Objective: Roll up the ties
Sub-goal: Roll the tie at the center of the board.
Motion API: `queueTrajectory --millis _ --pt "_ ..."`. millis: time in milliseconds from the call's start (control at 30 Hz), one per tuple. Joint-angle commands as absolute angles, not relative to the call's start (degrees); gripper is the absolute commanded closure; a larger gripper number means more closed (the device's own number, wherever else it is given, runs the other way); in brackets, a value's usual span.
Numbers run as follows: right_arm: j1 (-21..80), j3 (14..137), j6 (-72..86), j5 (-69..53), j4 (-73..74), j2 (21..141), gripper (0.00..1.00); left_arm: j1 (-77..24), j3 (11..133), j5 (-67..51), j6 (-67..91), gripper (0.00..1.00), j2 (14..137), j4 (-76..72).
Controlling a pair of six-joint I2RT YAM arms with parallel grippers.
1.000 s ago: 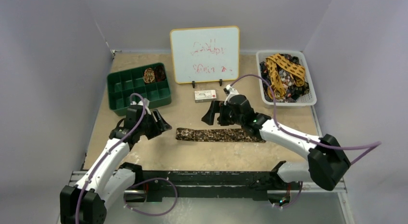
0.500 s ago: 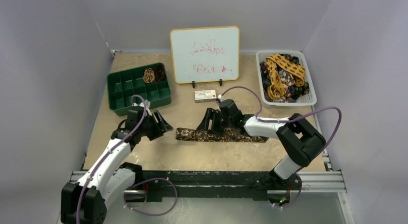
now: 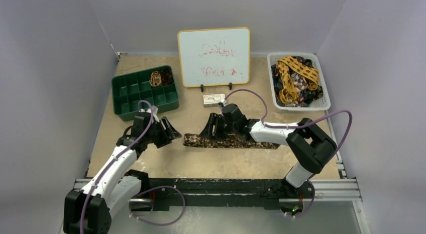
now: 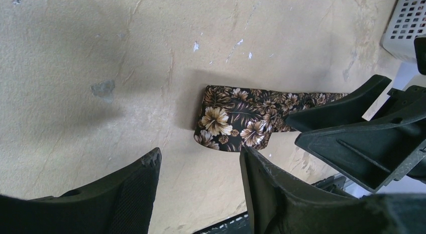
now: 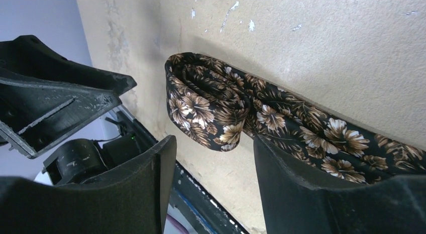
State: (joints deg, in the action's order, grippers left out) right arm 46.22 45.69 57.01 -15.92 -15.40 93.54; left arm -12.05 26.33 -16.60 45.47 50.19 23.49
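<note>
The tie (image 3: 236, 141), lying flat at centre frame with its left end folded over, looks light, limp and slippery, best pinched at that fold, where right gripper (image 3: 208, 129) and left gripper (image 3: 172, 131) both stand spread and empty.

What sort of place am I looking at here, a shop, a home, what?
Most likely a robotics lab work cell, not a shop: two robot arms bolted to a rail at a walled-in table, a handwritten whiteboard, and a basket of ties staged as props.

Woven cloth tie (image 4: 236, 121), rough matt tabletop (image 4: 100, 53)
</note>
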Motion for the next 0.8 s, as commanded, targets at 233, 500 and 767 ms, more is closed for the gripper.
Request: queueTrajectory --millis 233,500,767 --pt "47.25 52.29 57.18 -14.01 -9.63 98.96 0.54 -11.78 25.55 -20.7 43.77 0.43 53.71 16.91" --pt "47.21 52.97 56.27 -17.83 -10.79 101.59 0.67 -11.78 24.47 -23.29 42.72 0.43 55.2 14.42" --pt "47.15 53.91 54.22 -19.74 -10.97 101.68 0.62 -11.78 23.41 -25.05 42.67 0.43 55.94 12.11"
